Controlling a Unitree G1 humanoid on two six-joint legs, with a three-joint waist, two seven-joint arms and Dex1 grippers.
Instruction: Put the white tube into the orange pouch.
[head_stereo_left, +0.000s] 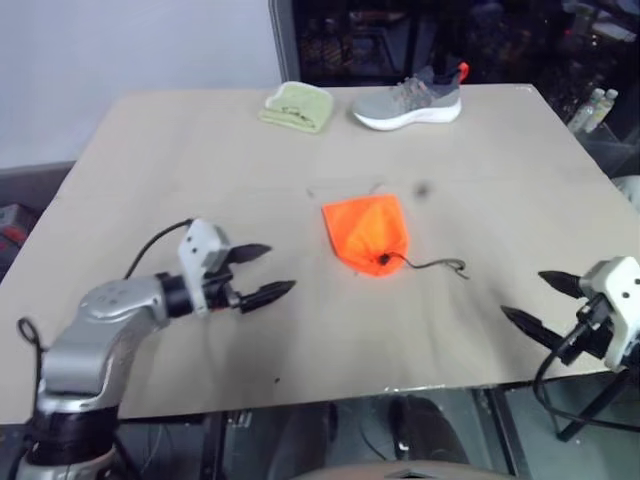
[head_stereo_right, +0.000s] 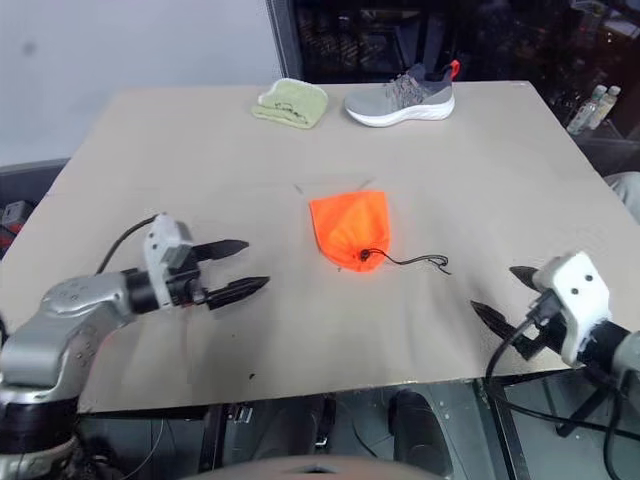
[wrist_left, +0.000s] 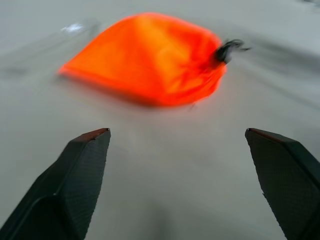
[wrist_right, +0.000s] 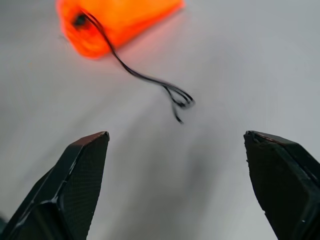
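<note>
The orange pouch (head_stereo_left: 367, 232) lies in the middle of the table, its mouth drawn tight, with its thin black cord (head_stereo_left: 440, 265) trailing to the right. The white tube is hidden from view. My left gripper (head_stereo_left: 263, 273) hovers open to the left of the pouch, its fingers pointing toward it with nothing between them. Near the table's front right corner my right gripper (head_stereo_left: 537, 300) stands open and empty, well apart from the cord. The pouch (wrist_left: 150, 57) also lies ahead of the left fingers in the left wrist view, and the pouch (wrist_right: 110, 20) and cord (wrist_right: 150, 80) in the right wrist view.
A folded light-green cloth (head_stereo_left: 297, 105) and a grey sneaker (head_stereo_left: 410, 100) lie at the far edge of the table (head_stereo_left: 180, 170). Small bottles (head_stereo_left: 597, 108) stand off the table at the far right.
</note>
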